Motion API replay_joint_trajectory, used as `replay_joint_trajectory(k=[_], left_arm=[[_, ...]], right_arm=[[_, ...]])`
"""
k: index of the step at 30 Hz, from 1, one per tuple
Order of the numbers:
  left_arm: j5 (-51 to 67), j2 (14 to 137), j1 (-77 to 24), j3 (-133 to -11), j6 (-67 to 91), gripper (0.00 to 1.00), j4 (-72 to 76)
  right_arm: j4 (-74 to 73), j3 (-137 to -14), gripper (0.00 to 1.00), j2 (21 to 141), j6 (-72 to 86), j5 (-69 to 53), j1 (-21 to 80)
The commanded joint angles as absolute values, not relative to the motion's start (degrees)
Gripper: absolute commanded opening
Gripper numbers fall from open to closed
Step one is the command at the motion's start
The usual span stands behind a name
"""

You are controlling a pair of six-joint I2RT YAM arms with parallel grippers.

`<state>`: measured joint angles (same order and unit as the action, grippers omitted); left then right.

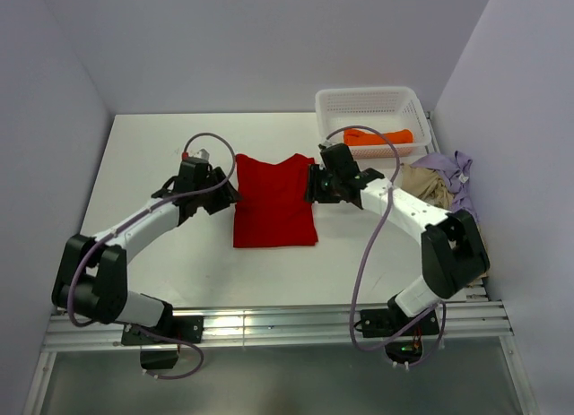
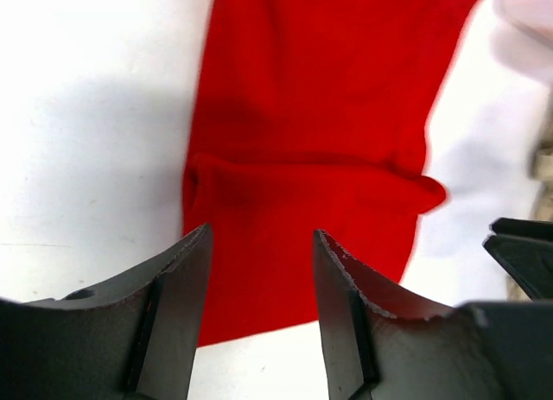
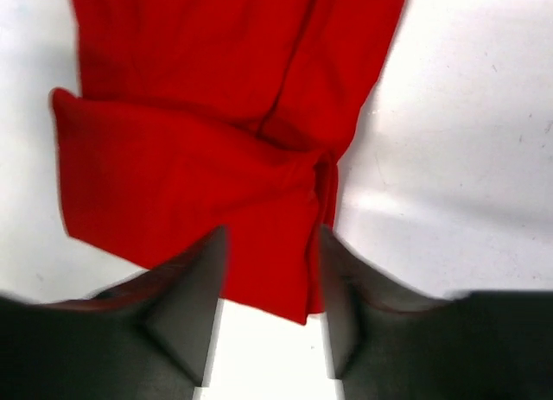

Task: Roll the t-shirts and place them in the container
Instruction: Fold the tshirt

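I see the red shirt (image 1: 273, 203) lying flat at the centre of the top view, a tall block of cloth on the table (image 1: 152, 164). Its lower end is turned over on itself, and both wrist views show a soft, slightly crooked band across the width. The left gripper (image 2: 261, 236) and right gripper (image 3: 273, 236) flank the shirt's middle, fingers parted and gripping nothing. An orange shirt (image 1: 381, 136) lies in the basket (image 1: 368, 94) at upper right. A beige shirt (image 1: 426, 184) and a lavender shirt (image 1: 456, 171) are heaped just below it.
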<state>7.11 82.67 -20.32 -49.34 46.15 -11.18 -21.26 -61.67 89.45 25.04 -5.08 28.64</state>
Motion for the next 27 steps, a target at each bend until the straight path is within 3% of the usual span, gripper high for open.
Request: replay_joint_trajectory(k=[1,5,6,20,27], left_arm=[[8.3,77.2,-20.4,-46.2,45.1,0.54,-5.5],[12.2,77.9,-20.7,-43.7,46.0,0.52,-0.6],[13.3,79.4,-20.8,-43.2,46.4,0.50,1.9],[11.8,92.5,-20.8,-40.5,48.2,0.48,16.9],[8.3,91.3,-21.7,-40.2,47.4,0.47,16.7]], right_arm=[[-15.6,-58.7,0.48,84.7,25.0,-6.6,28.6],[-12.2,-57.6,0.31,86.5,26.9,-11.0,28.5],[-8.0,-56.8,0.21,88.5,28.7,-14.5,28.5],[-0.2,-58.0,0.03,104.6,35.5,-14.6,24.9],[5.2,-54.7,0.07,102.9,37.4,-14.1,23.9]])
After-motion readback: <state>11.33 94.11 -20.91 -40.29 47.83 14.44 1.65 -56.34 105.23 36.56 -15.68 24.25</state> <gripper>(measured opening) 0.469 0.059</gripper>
